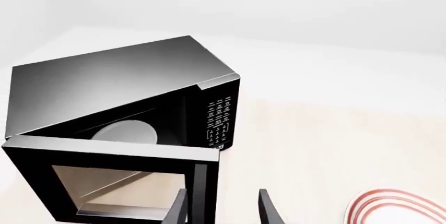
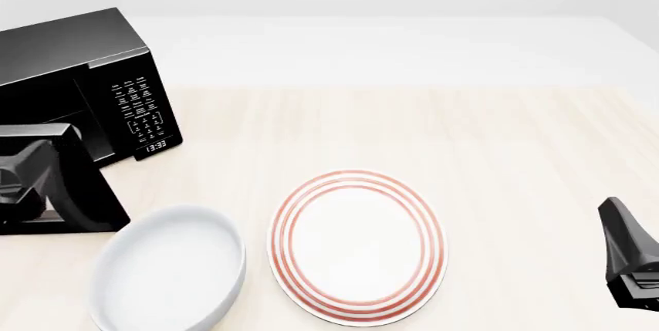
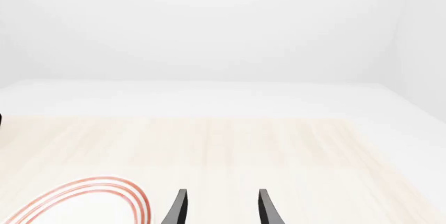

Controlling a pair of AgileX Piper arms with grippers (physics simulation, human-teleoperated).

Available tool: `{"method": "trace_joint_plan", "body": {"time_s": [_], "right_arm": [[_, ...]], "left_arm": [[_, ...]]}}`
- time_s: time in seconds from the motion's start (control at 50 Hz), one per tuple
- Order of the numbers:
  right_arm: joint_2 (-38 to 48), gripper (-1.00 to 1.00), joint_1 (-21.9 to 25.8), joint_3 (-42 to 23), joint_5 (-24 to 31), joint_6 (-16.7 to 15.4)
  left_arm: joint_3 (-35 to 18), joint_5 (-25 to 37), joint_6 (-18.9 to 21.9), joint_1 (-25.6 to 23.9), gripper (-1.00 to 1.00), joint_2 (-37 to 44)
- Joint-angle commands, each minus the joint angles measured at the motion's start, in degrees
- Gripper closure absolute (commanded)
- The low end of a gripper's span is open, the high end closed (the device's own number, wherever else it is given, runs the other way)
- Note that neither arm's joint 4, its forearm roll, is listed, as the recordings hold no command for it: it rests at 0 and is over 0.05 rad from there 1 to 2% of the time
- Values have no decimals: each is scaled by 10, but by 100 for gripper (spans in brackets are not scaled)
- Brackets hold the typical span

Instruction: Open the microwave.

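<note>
The microwave (image 2: 77, 76) stood at the far left of the surface (image 2: 433, 123), its door (image 1: 112, 182) swung open. The left gripper (image 1: 223, 208) was spread apart with one finger at the door's edge. The right gripper (image 3: 221, 208) hung released, near right, beside a red-ringed plate (image 2: 359, 246).

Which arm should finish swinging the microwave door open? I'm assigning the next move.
Left, probably. Its gripper sits right at the edge of the door of the microwave, fingers apart. The right gripper hovers to the right of the plate.

Bowl (image 2: 168, 273) left of plate (image 2: 357, 246)
</note>
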Motion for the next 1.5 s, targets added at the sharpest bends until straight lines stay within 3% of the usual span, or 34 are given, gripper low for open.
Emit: {"method": "trace_joint_plan", "body": {"time_s": [0.02, 0.4, 0.48, 0.5, 0.56, 0.6, 0.84, 0.86, 0.88, 0.92, 0.94, 1.0, 1.06, 1.18, 1.24, 1.28, 1.3, 1.38, 1.42, 1.5], "right_arm": [[0, -100, 0, 0, 0, 0], [0, -100, 0, 0, 0, 0], [0, -100, 0, 0, 0, 0], [0, -100, 0, 0, 0, 0], [0, -100, 0, 0, 0, 0], [0, -100, 0, 0, 0, 0], [0, -100, 0, 0, 0, 0], [0, -100, 0, 0, 0, 0], [0, -100, 0, 0, 0, 0], [0, -100, 0, 0, 0, 0], [0, -100, 0, 0, 0, 0], [0, -100, 0, 0, 0, 0], [0, -100, 0, 0, 0, 0], [0, -100, 0, 0, 0, 0], [0, -100, 0, 0, 0, 0], [0, -100, 0, 0, 0, 0], [0, -100, 0, 0, 0, 0], [0, -100, 0, 0, 0, 0], [0, -100, 0, 0, 0, 0], [0, -100, 0, 0, 0, 0]], "left_arm": [[-34, 78, 9, -6, -100, -53], [-98, 168, 25, -6, -100, -102], [-106, 174, 31, -6, -100, -100], [-71, 155, 33, -8, -100, -117], [-112, 179, 34, -10, -100, -103], [-89, 169, 35, -9, -100, -118], [-148, 213, 41, -9, -100, -112], [-123, 198, 42, -10, -100, -123], [-143, 208, 42, -10, -100, -114], [-125, 195, 42, -10, -100, -120], [-156, 210, 44, -11, -100, -105], [-137, 195, 46, -11, -100, -112], [-194, 222, 50, -10, -100, -84], [-171, 202, 58, -11, -100, -88], [-229, 231, 54, -17, -100, -56], [-238, 231, 57, -21, -100, -44], [-212, 214, 58, -23, -100, -51], [-260, 237, 57, -30, -100, -14], [-231, 219, 59, -31, -100, -21], [-256, 237, 70, -35, -100, 0]]}}
